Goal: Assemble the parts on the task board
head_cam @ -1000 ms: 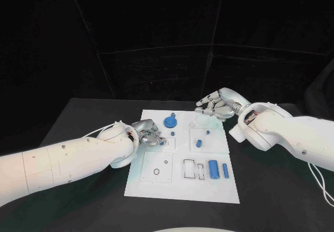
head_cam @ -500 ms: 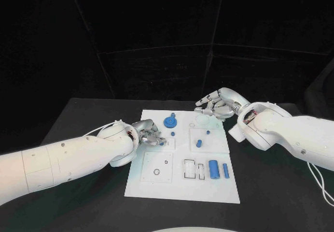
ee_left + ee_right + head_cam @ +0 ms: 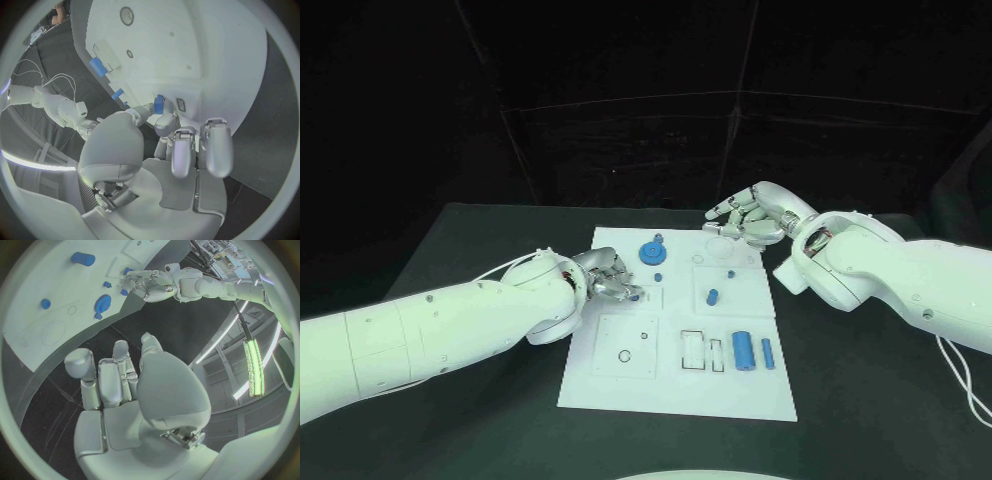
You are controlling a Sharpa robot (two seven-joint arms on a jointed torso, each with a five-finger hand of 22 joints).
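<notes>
right hand [image 3: 115, 385] empty, task board [image 3: 44, 305] beyond

1. The task board [image 3: 678, 385] is laid in the middle of the bench [image 3: 473, 400], its long side running away from the robot.
2. A round part [image 3: 653, 251] is found on the board's far end, with a small part [image 3: 658, 275] just nearer than it.
3. An oblong part [image 3: 713, 296] is placed to the right of these, near the board's middle.
4. Two upright-lying parts, a wide part [image 3: 743, 350] and a thin part [image 3: 767, 352], are set side by side near the board's right edge, the thin one outermost.
5. The left hand [image 3: 606, 280] is held over the board's left edge, a small piece [image 3: 159, 104] pinched at its fingertips.
6. The right hand [image 3: 754, 219] is positioned above the board's far right corner.
</notes>
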